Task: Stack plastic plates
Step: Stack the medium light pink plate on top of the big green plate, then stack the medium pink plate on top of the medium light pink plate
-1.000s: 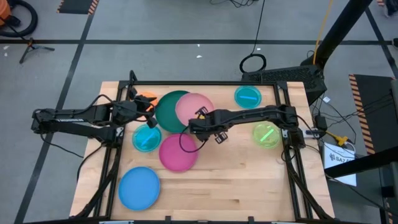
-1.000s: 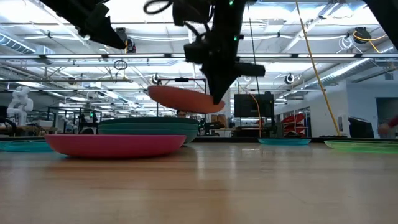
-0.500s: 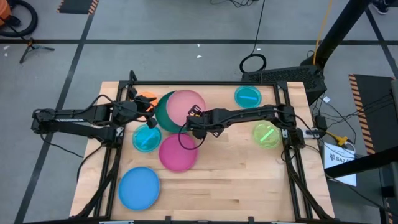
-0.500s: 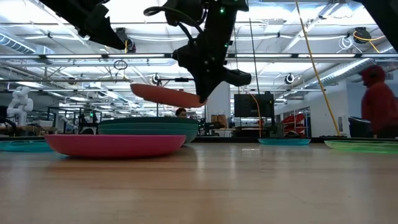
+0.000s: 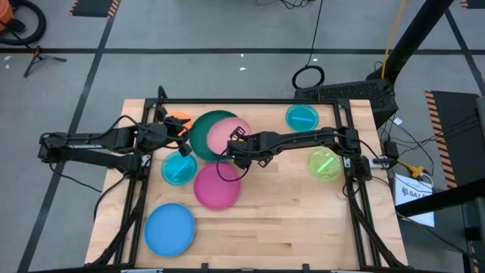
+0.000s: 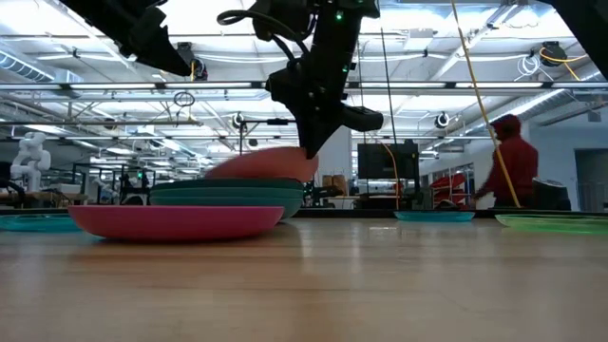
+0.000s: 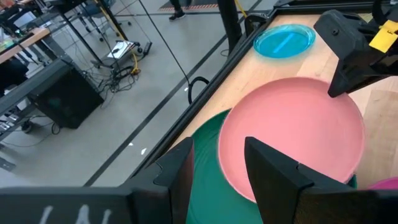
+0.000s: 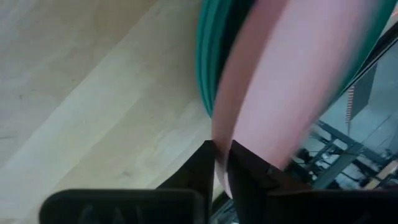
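- Right fingers (image 8: 222,152): the tips sit close together at the rim of the pink plate (image 8: 280,74). I cannot tell whether they are pinching that rim or are loose around it.
- The pink plate lies over the big green plate (image 5: 198,133) at the back of the surface (image 5: 288,220), a little off toward the right arm's side. In the low view it looks low on that pile, though blurred, so I cannot say it is fully settled.
- Left fingers (image 7: 217,155): spread and empty, waiting near the orange plate (image 5: 178,117) at the green plate's far-left edge.
- Step in hand, as I judge it: setting the pink plate onto the green one.
- Next move: get the right fingers clear of the rim and lift straight off, so the plate is not dragged sideways.
- After that, the magenta plate (image 5: 217,186) just in front of the pile looks the natural next pick.
- Left loose: the cyan plate (image 5: 179,168), blue plate (image 5: 170,229), lime plate (image 5: 324,164) and a second cyan plate (image 5: 302,117).
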`<action>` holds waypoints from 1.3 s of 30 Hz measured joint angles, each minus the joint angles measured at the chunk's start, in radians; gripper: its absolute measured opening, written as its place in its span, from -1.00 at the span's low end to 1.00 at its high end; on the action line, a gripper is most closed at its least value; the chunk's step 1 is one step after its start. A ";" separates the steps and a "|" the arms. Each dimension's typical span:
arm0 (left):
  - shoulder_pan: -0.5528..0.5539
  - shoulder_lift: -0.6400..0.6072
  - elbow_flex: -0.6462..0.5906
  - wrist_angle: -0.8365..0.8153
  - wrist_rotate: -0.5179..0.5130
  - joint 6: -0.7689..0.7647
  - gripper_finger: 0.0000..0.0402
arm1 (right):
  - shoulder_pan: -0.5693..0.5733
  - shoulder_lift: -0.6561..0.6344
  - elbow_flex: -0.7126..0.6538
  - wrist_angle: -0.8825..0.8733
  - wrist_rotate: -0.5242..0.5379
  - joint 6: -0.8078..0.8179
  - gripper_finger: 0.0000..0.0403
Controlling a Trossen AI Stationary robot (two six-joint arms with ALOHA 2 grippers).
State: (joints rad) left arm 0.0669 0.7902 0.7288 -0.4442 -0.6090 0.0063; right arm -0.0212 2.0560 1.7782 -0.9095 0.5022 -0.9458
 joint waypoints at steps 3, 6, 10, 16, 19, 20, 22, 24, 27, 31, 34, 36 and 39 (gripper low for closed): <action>0.000 0.000 0.000 0.000 0.000 0.000 -0.26 | -0.002 0.000 0.000 0.001 -0.028 0.030 -0.71; 0.000 0.000 0.000 0.000 0.000 0.000 -0.26 | -0.002 0.000 0.000 0.006 -0.032 0.054 -0.64; 0.000 0.000 -0.001 0.000 0.001 -0.001 -0.26 | -0.002 0.000 0.000 0.039 -0.027 0.119 -0.55; 0.000 0.000 -0.001 -0.003 0.003 -0.004 -0.26 | 0.005 0.000 0.000 0.049 0.113 0.232 -0.43; 0.000 0.000 -0.001 -0.021 0.008 -0.017 -0.26 | 0.015 0.000 0.000 0.009 0.276 0.435 -0.43; 0.000 0.000 -0.001 -0.033 0.009 -0.024 -0.26 | 0.016 -0.001 0.000 -0.023 0.305 0.501 -0.44; 0.000 0.000 -0.001 -0.053 0.009 -0.041 -0.26 | 0.016 -0.002 0.000 -0.117 0.325 0.636 -0.47; 0.000 0.000 -0.001 -0.065 0.010 -0.065 -0.26 | 0.015 -0.002 0.000 -0.243 0.285 0.790 -0.49; 0.000 0.001 -0.001 -0.079 0.056 -0.103 -0.26 | 0.009 -0.002 0.000 -0.365 0.175 1.005 -0.54; 0.000 0.001 -0.001 -0.078 0.155 -0.125 -0.26 | 0.033 -0.008 -0.017 -0.360 0.108 1.147 -0.60; 0.000 0.001 -0.001 -0.078 0.183 -0.154 -0.26 | 0.078 -0.011 -0.039 -0.277 0.095 1.158 -0.64; 0.000 0.001 -0.001 -0.084 0.194 -0.187 -0.26 | 0.107 -0.011 -0.052 -0.247 0.093 1.155 -0.67; -0.001 0.002 -0.001 -0.121 0.221 -0.256 -0.26 | 0.147 -0.011 -0.061 -0.231 0.094 1.153 -0.69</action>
State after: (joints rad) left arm 0.0656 0.7918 0.7277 -0.5650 -0.3879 -0.2497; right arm 0.1260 2.0449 1.7172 -1.1405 0.5961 0.2075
